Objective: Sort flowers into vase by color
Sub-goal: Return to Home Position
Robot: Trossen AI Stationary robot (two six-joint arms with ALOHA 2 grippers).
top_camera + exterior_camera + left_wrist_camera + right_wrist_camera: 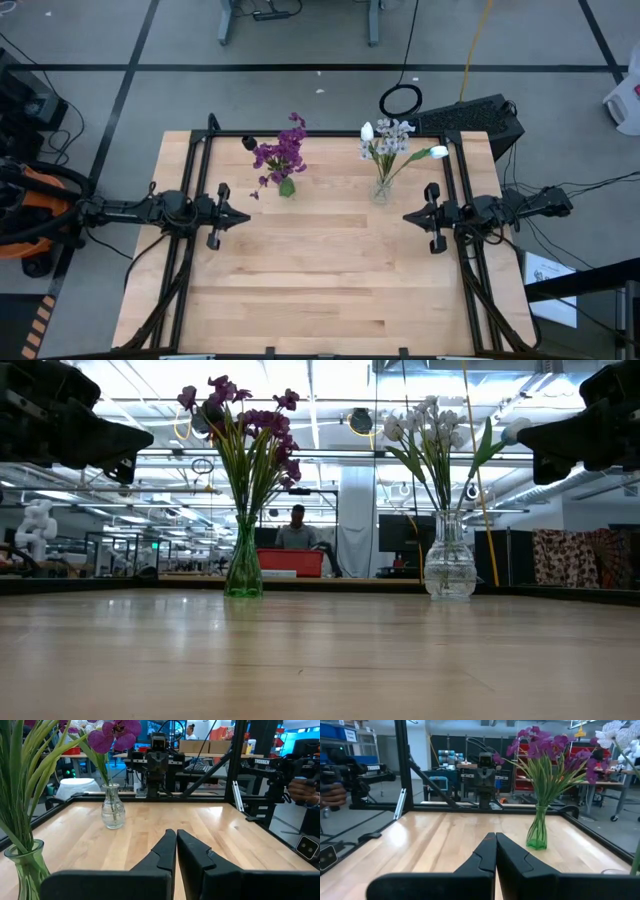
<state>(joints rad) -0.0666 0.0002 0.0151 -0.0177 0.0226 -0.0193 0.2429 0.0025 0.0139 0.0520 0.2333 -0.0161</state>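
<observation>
Purple flowers [282, 150] [245, 420] stand with their stems in a green glass vase [287, 187] [537, 832] at the table's far middle. To its right, white and pale flowers [392, 138] [430, 425] stand with their stems in a clear glass vase [381, 190] [113, 810]. Both vases rest on their bases on the wood. My left gripper [243, 217] [176, 834] hovers level at the left, shut and holding nothing. At the right, my right gripper [408, 216] [495, 836] faces it, also level, shut and holding nothing.
A black frame [205, 135] runs along the table's far, left and right sides. Bare wood [320, 290] lies between the grippers and toward the near edge. A person [297, 530] sits far behind the table, and a hand [300, 790] shows beside it.
</observation>
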